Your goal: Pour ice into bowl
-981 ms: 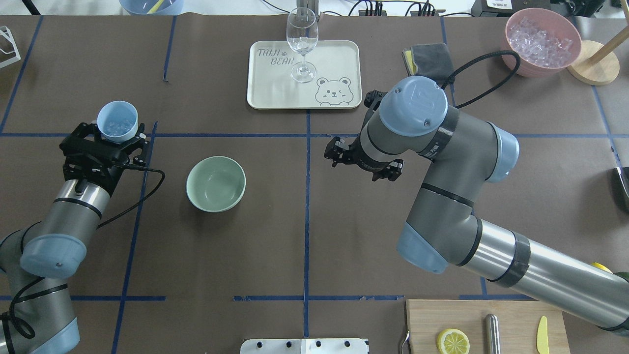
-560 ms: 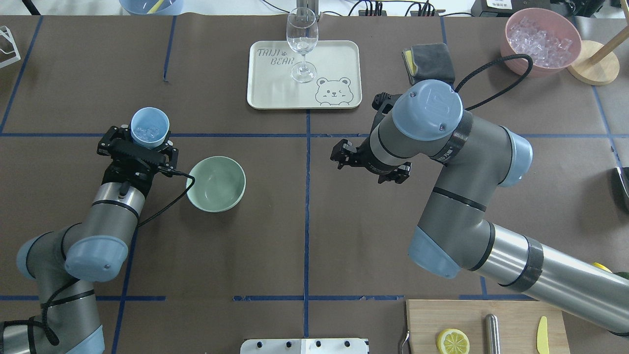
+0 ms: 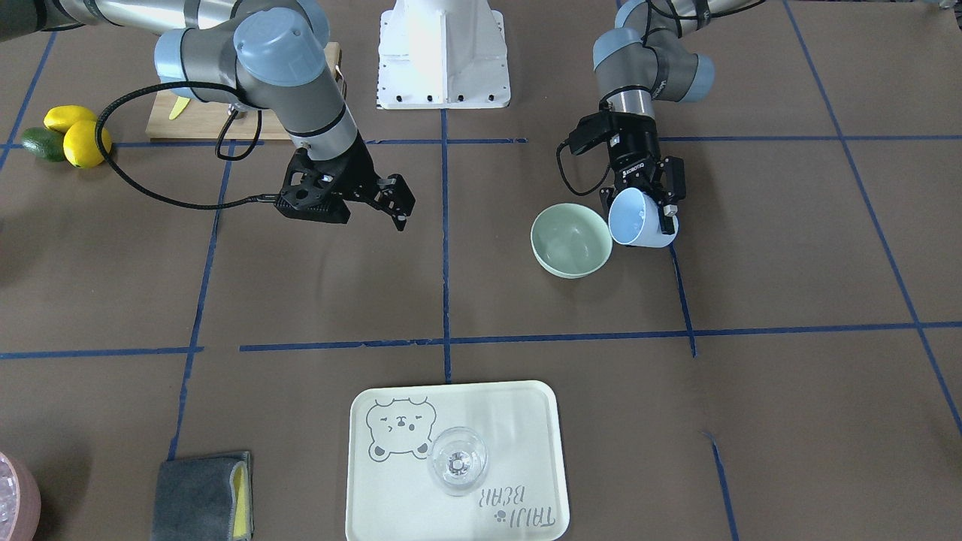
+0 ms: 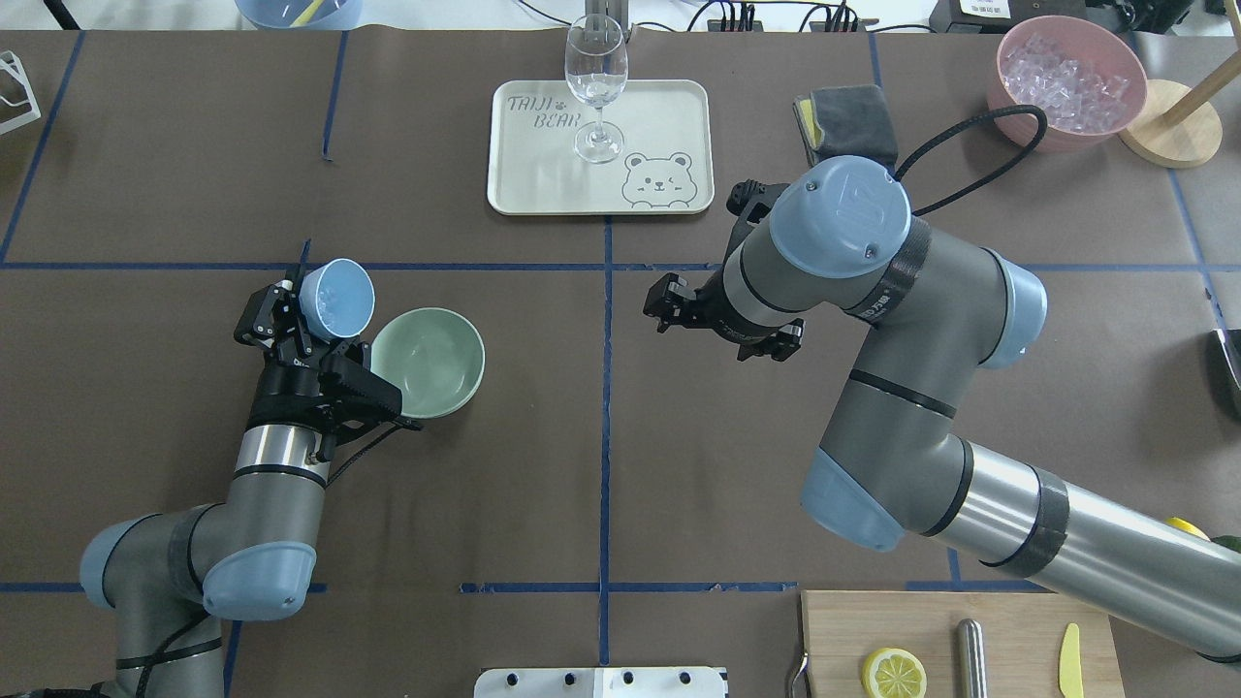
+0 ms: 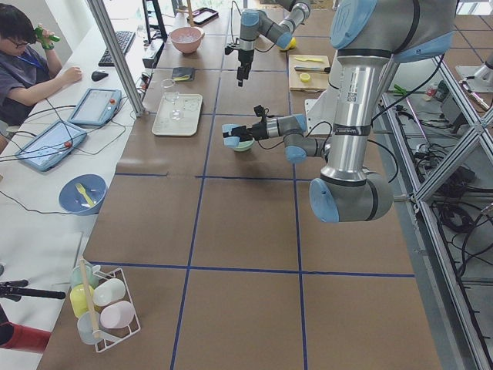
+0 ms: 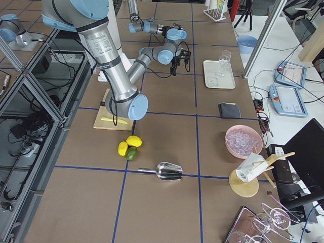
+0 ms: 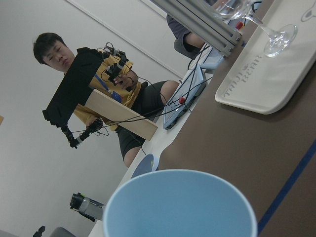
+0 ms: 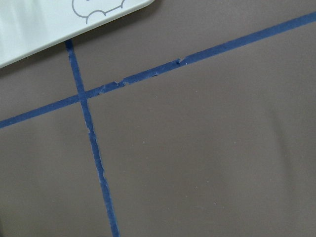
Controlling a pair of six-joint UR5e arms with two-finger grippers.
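Cup point(image 4: 336, 298) has swung over to the bowl point(image 4: 427, 362) rim and tipped; left jaws clamped on it, right jaws apart, idle; ice point(image 4: 334, 310) probably still inside; pour's starting, next tilt further over the bowl.

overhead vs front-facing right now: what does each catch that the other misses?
Overhead only: the lemon slice on the cutting board, and the round wooden stand. Front-facing only: the yellow and green fruits in full; overhead shows just a sliver. Both: the left gripper shut on the blue cup, tipped toward the bowl, which looks empty; the tray with the wine glass; the grey cloth.
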